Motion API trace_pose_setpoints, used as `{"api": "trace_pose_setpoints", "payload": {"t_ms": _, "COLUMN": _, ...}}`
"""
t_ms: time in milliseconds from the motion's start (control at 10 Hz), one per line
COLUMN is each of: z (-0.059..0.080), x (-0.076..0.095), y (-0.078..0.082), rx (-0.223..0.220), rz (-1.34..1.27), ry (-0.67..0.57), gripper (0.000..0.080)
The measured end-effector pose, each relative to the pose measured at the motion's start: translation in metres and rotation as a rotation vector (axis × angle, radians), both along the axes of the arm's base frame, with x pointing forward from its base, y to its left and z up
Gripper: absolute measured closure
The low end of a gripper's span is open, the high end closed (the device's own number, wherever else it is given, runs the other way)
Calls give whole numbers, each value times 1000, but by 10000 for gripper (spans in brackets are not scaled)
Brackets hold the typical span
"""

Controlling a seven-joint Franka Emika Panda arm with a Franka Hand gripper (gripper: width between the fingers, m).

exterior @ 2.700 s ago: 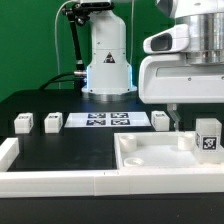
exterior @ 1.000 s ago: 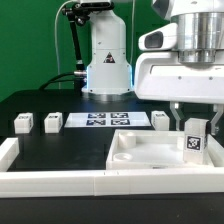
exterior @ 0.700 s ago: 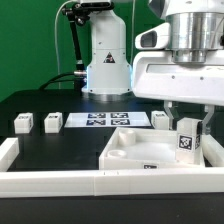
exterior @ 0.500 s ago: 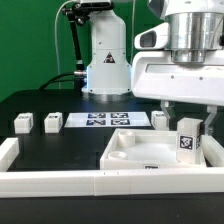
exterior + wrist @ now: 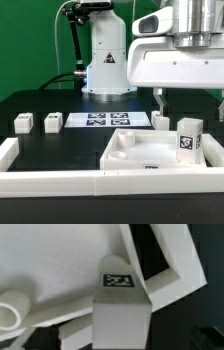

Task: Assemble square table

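Leg (image 5: 189,139) upright — free beneath spread jaws

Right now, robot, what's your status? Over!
Gripper open, above the leg, not touching. Leg upright in the square tabletop's corner, exterior view's right. Three spare legs by the marker board, nothing blocking.

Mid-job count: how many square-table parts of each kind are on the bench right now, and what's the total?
Slab: 1
Legs: 4, namely far-left leg, second leg, third leg on the other side of the marker board, and upright leg standing in a corner of the slab
Total: 5
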State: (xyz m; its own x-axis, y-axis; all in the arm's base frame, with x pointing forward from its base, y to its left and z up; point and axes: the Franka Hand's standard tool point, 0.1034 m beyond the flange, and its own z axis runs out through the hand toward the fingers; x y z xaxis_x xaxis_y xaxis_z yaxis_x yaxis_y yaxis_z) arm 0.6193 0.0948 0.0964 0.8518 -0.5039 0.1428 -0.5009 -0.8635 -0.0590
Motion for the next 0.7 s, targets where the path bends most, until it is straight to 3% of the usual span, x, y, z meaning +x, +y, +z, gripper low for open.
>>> {"api": "trace_pose_setpoints", "payload": {"t_ms": 500, "z": 0, "x": 0, "y": 0, "rx": -4, "rz": 18, "ry": 1, "gripper": 150}}
{"api": "trace_pose_setpoints", "payload": {"t_ms": 700, "z": 6, "x": -5, "y": 1, "rx": -15, "rz": 151, "ry": 1, "gripper": 150}}
